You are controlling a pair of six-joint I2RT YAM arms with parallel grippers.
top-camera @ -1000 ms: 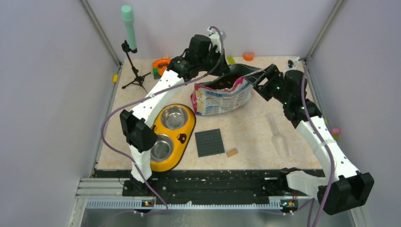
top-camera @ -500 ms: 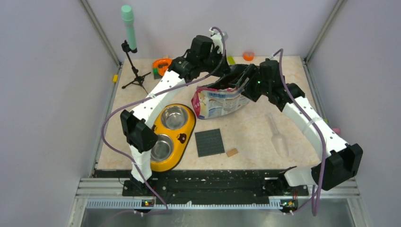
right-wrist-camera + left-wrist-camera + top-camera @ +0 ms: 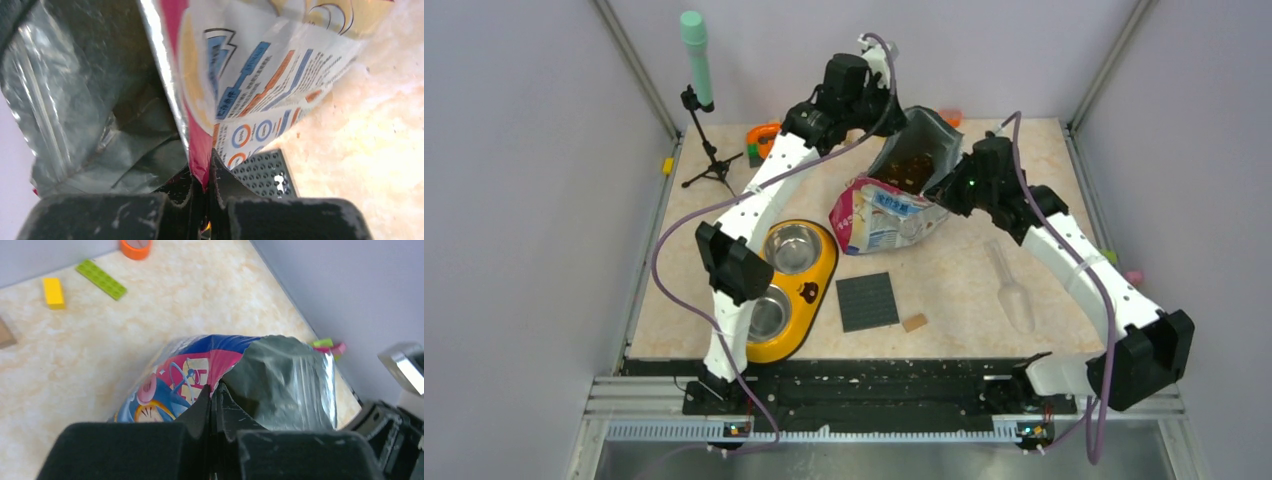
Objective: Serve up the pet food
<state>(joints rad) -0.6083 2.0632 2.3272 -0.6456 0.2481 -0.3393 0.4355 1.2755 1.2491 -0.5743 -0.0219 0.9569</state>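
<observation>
The blue-pink cartoon bag (image 3: 884, 215) stands open at the back middle of the table, and brown pet food (image 3: 911, 168) shows inside its silver mouth. My left gripper (image 3: 887, 122) is shut on the bag's far rim; in the left wrist view the left gripper (image 3: 214, 392) pinches the pink edge of the bag (image 3: 200, 365). My right gripper (image 3: 944, 185) is shut on the near right rim; in the right wrist view the right gripper (image 3: 202, 175) clamps the pink strip of the bag (image 3: 260, 75). The two grips hold the mouth apart.
A yellow feeder (image 3: 819, 285) with two steel bowls (image 3: 792, 247) sits left of centre. A dark studded plate (image 3: 867, 301), a small tan block (image 3: 914, 322) and a clear scoop (image 3: 1012, 290) lie in front. Toy bricks, an orange ring (image 3: 765, 135) and a tripod (image 3: 709, 150) stand at the back.
My right gripper has moved left onto the bag's rim and shut on it. The bag's mouth has been lifted and pulled wide, and the kibble now shows.
</observation>
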